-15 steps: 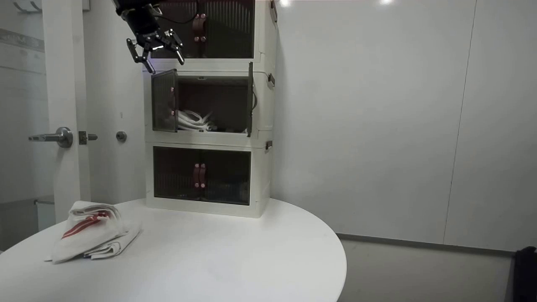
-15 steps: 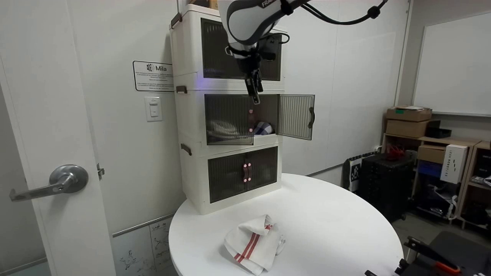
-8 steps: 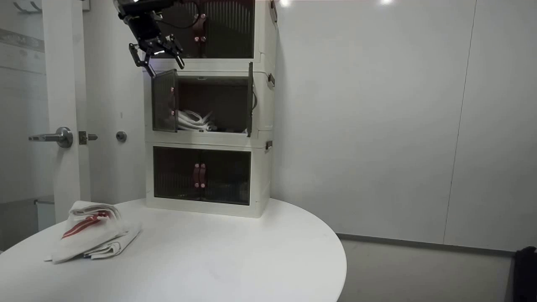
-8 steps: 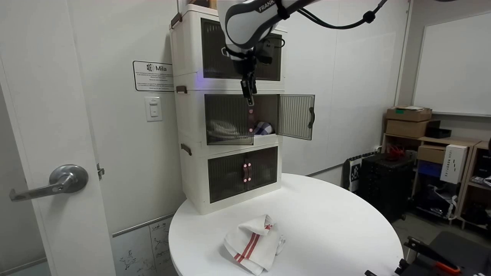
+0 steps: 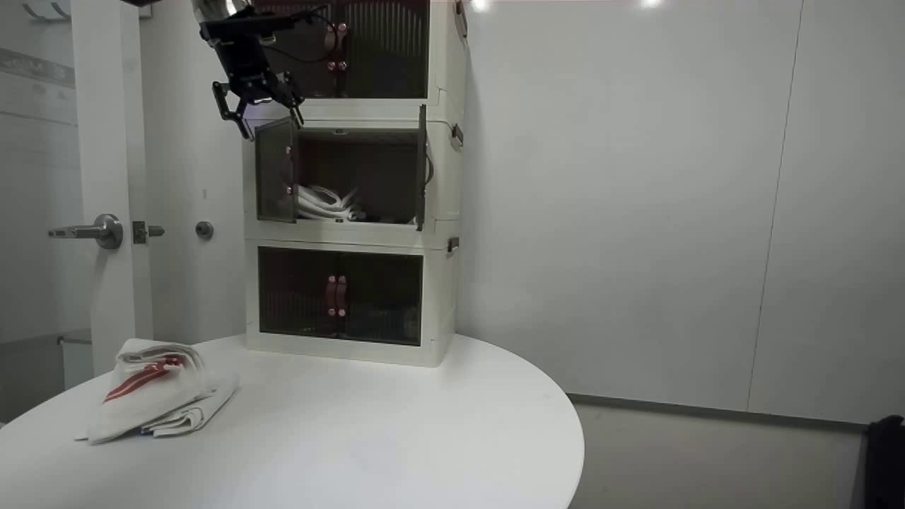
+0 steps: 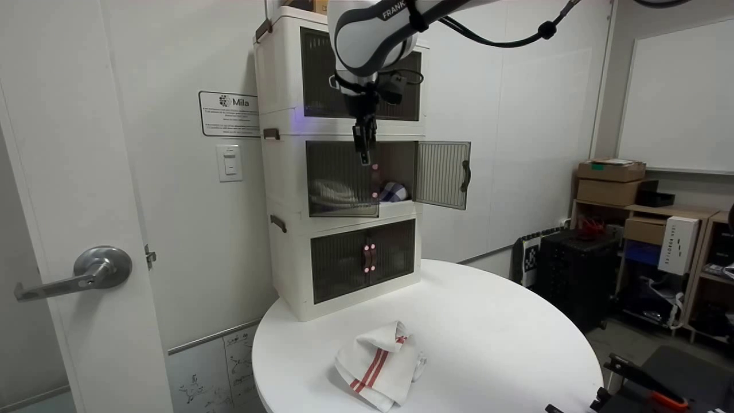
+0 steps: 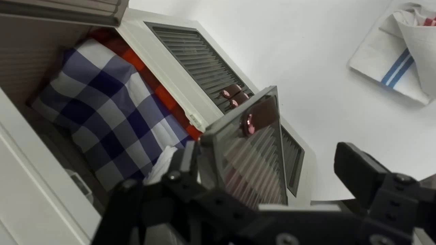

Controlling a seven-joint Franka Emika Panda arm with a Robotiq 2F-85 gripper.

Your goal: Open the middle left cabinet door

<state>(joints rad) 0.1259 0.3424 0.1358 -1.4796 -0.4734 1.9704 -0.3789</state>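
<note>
The middle left cabinet door (image 5: pixel 274 173) stands partly swung out in both exterior views, ribbed and see-through with a dark red handle (image 7: pixel 260 117). It also shows in an exterior view (image 6: pixel 341 178) and in the wrist view (image 7: pixel 252 160). My gripper (image 5: pixel 274 131) is open and points down at this door's top edge; it also shows in an exterior view (image 6: pixel 364 159). In the wrist view my gripper (image 7: pixel 269 153) has the door between its spread fingers, one finger at the door's inner side by its free edge. Whether that finger touches is unclear.
The middle right door (image 6: pixel 442 175) is swung wide open. Blue checkered cloth (image 7: pixel 109 102) and white cloth (image 5: pixel 325 203) lie inside the middle tier. The bottom doors (image 5: pixel 339 293) are shut. A folded white towel (image 6: pixel 381 364) lies on the round white table (image 6: pixel 487 321).
My gripper has moved down to the door's top edge, its fingers still spread. The middle left door's free edge has shifted slightly outward.
</note>
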